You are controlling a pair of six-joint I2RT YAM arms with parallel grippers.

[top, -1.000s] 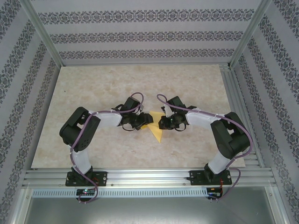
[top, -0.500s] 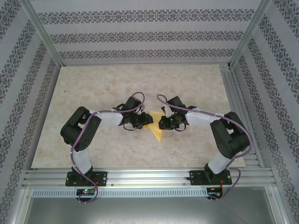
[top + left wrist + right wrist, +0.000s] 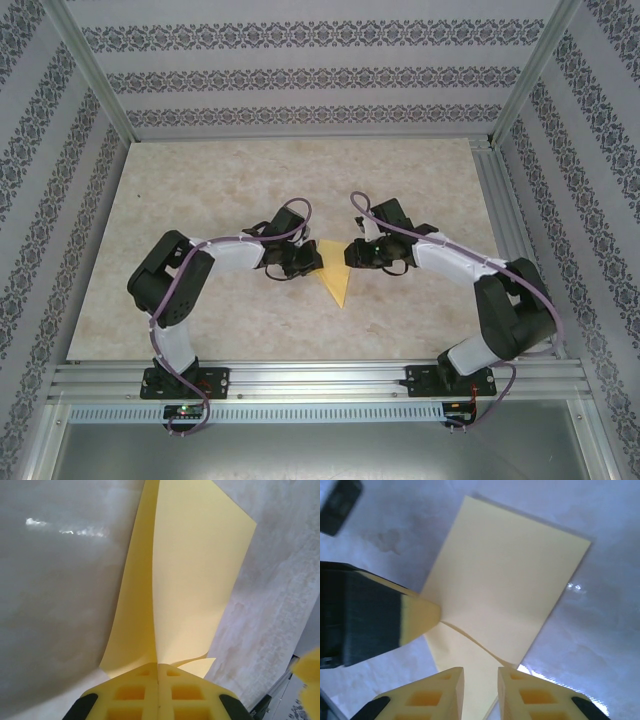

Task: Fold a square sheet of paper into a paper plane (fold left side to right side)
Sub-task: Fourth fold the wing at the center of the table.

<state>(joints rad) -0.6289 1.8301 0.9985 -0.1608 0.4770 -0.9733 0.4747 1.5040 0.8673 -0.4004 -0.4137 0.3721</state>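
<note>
A: Entry one, mid-table (image 3: 200, 180)?
B: Square sheet of paper (image 3: 335, 275), part-folded, point lay nearward.
A: Holders?
B: Left gripper (image 3: 158, 666) was pinched on its left edge, probably to carry it rightward. Right gripper (image 3: 480, 674) stood apart above the right edge.

Nothing to read here, folks: the square sheet of paper (image 3: 190, 580) is plain yellow with no print on it, and the wallpaper (image 3: 300, 80) behind it carries only bands of dark ornament, no letters or numbers.
</note>
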